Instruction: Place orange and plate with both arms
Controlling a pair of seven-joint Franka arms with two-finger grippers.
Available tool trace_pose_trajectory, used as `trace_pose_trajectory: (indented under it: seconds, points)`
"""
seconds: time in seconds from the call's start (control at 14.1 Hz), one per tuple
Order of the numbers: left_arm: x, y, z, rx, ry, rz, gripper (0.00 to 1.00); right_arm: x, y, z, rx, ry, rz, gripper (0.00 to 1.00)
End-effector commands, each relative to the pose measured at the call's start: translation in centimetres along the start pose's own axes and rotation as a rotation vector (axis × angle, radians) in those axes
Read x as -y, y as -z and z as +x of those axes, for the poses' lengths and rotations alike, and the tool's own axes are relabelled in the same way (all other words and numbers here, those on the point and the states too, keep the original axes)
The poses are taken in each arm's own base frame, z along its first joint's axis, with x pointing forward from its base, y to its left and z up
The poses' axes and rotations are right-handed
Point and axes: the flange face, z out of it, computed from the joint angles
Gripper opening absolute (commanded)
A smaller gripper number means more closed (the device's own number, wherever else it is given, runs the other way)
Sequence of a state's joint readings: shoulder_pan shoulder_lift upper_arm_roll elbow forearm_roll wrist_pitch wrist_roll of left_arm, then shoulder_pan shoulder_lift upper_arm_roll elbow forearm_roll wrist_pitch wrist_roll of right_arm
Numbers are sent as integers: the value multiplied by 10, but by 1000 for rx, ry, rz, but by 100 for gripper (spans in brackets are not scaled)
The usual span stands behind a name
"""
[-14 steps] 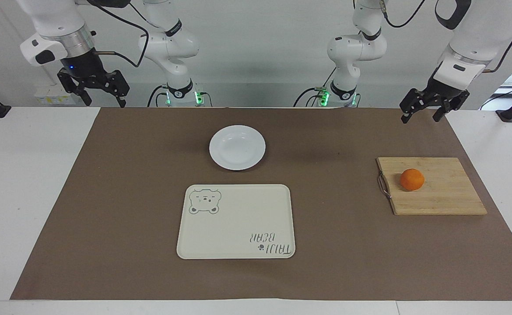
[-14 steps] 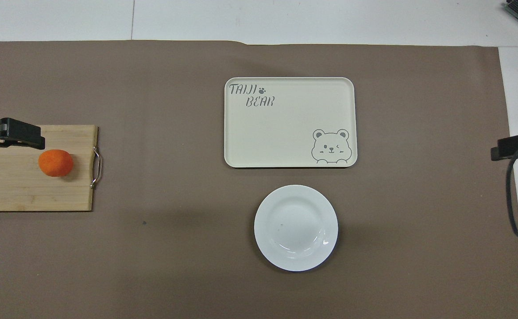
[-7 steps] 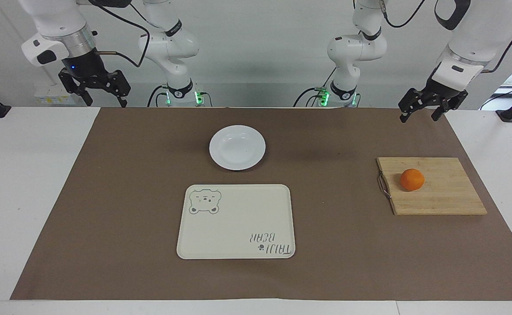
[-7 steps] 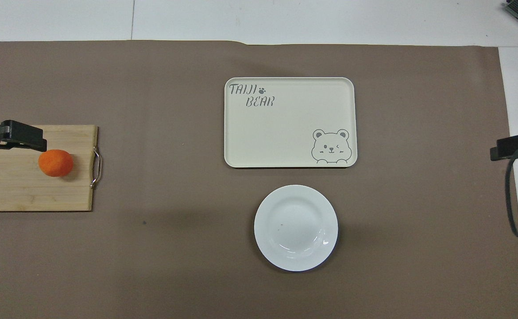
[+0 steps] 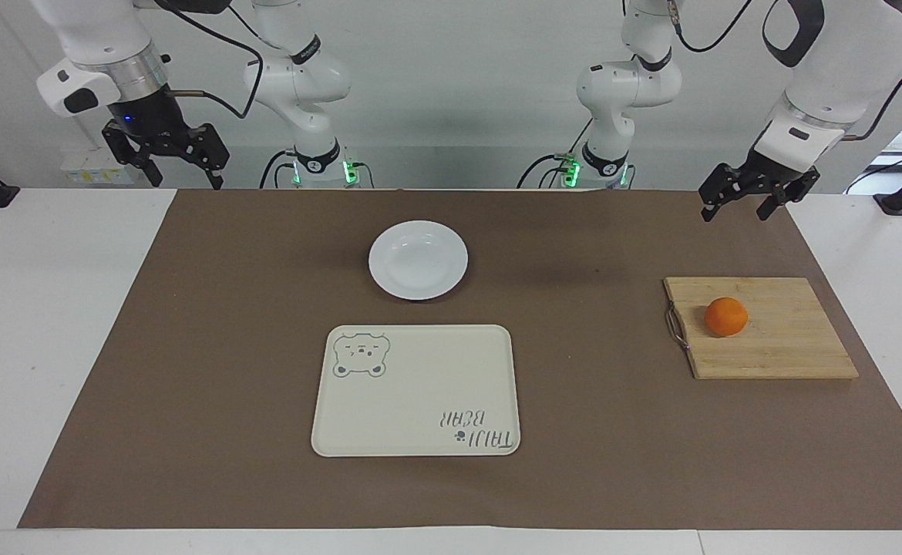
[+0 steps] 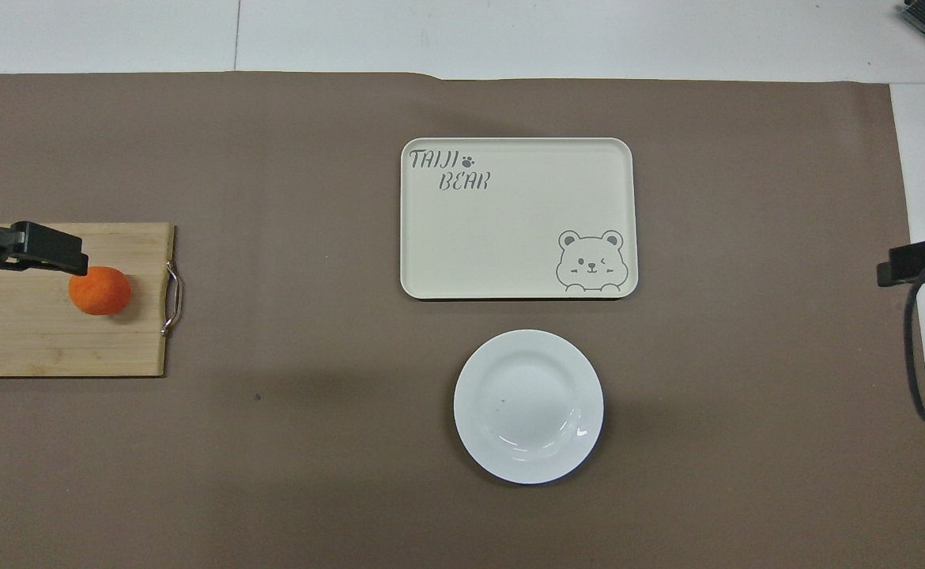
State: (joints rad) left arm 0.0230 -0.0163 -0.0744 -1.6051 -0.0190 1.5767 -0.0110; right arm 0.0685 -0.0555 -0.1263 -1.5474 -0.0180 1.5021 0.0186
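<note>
The orange [image 5: 726,316] lies on a wooden cutting board [image 5: 794,343] toward the left arm's end of the table; it also shows in the overhead view [image 6: 99,290]. The white plate [image 5: 418,260] sits empty on the brown mat, mid-table, near the robots, and shows in the overhead view [image 6: 528,406]. My left gripper [image 5: 734,211] is open and empty, raised in the air well above the table by the board, apart from the orange. In the overhead view its tip [image 6: 45,247] overlaps the board beside the orange. My right gripper [image 5: 181,177] is open and empty, raised at the right arm's end.
A cream rectangular bear-print tray [image 5: 416,401] lies empty on the mat, farther from the robots than the plate; it shows in the overhead view too [image 6: 510,237]. The board has a metal handle [image 5: 675,327] on its side toward the tray. A brown mat [image 5: 212,347] covers the table.
My left gripper has shifted slightly toward the orange while staying raised. The right gripper, orange, plate and tray have not visibly moved.
</note>
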Motion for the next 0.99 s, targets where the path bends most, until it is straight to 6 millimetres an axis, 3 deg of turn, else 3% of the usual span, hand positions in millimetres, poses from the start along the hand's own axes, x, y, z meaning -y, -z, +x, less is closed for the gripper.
trace_pose_trajectory:
  seconds: [0.0,0.35,0.57,0.92]
  points:
    - [25,-14,-2,-29,-42,17,100,-4,2,0,1,-10,9,100]
    - [52,-55,4,-44,-104,19,100,1,3,1,-10,54,9,100]
    - [69,-92,7,-66,-139,25,100,1,1,3,-22,94,8,100]
    - [92,-145,12,-59,-143,22,100,-15,-5,4,-11,70,8,100]
